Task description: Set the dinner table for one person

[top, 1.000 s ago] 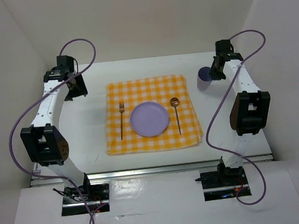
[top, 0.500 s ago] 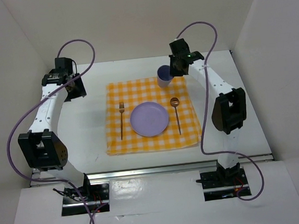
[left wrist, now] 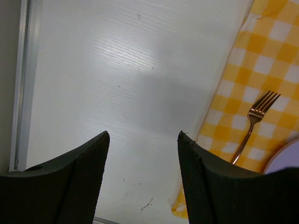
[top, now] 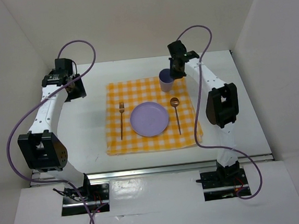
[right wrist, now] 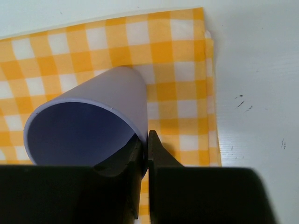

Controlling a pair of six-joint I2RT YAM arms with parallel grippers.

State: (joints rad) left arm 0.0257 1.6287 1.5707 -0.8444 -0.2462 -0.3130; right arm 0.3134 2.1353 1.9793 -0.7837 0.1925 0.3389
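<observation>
On the white dinner table (top: 93, 122) lies a yellow checked cloth (top: 137, 89) with a purple plate (top: 149, 119) in its middle. A copper fork (top: 121, 117) lies left of the plate and a copper spoon (top: 176, 112) right of it. My right gripper (top: 171, 73) is shut on the rim of a purple cup (top: 166, 80), one finger inside and one outside (right wrist: 145, 140). The cup (right wrist: 93, 116) stands upright over the cloth's back right corner (right wrist: 177, 70); whether it touches the cloth I cannot tell. My left gripper (top: 77, 89) stands open over bare table (left wrist: 143, 135), holding nothing.
White walls enclose the table on three sides. A metal rail (left wrist: 21, 84) runs along the left edge, and another (top: 154, 169) along the near edge. The fork (left wrist: 254, 123) and a piece of the plate (left wrist: 285, 158) show to the right of my left fingers.
My right arm has carried the cup from the table's far right leftward to the cloth's back right corner. The left arm has hardly moved.
</observation>
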